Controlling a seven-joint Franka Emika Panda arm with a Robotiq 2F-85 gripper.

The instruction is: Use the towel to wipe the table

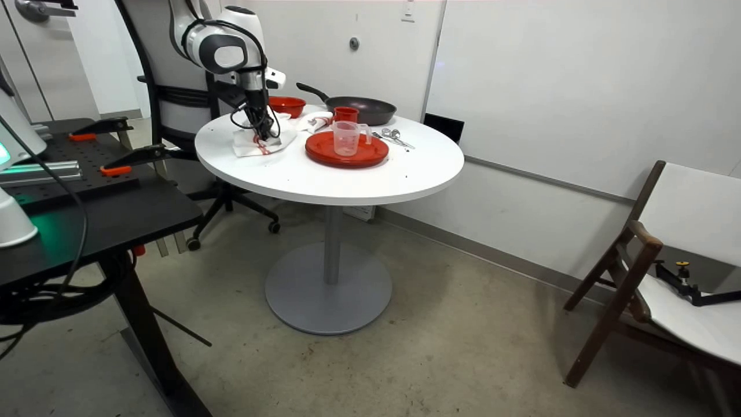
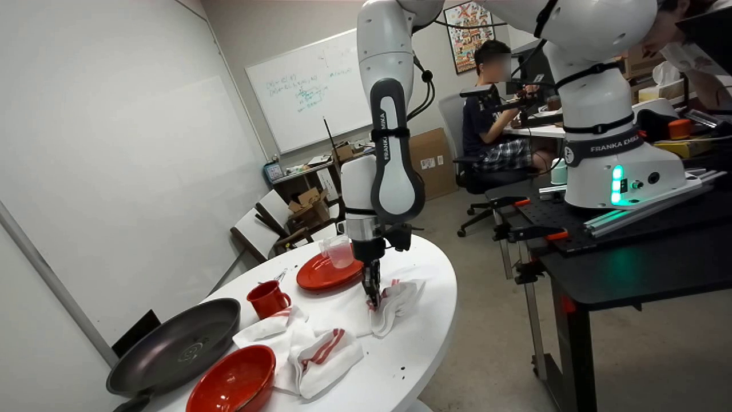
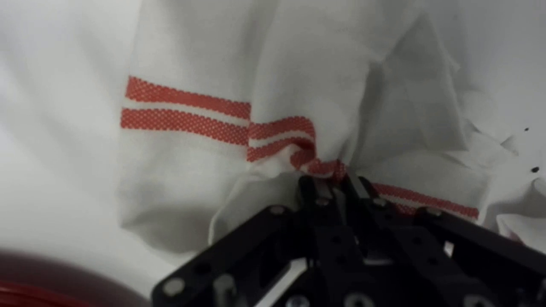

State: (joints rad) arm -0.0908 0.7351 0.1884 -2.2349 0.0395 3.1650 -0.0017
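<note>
A white towel with red stripes [image 1: 246, 146] lies bunched on the round white table [image 1: 405, 176]. The towel also shows in an exterior view [image 2: 400, 300] and fills much of the wrist view [image 3: 187, 170]. My gripper [image 3: 330, 181] points down with its fingertips nearly together, pinching a striped fold of the towel. In both exterior views the gripper [image 1: 265, 136] [image 2: 374, 300] is low, at table height, with the towel around its tips. The fold between the fingertips is partly hidden. Dark specks [image 2: 402, 371] lie on the table, some beside the towel in the wrist view [image 3: 535, 169].
Red plates [image 1: 324, 156] [image 2: 320, 277] with a clear measuring cup [image 1: 346, 140] on top stand near the gripper. A second striped cloth [image 2: 326, 366], a red mug [image 2: 266, 300], a red bowl [image 2: 231, 380], a black pan [image 2: 177, 349] and metal utensils [image 1: 395, 136] are also on the table.
</note>
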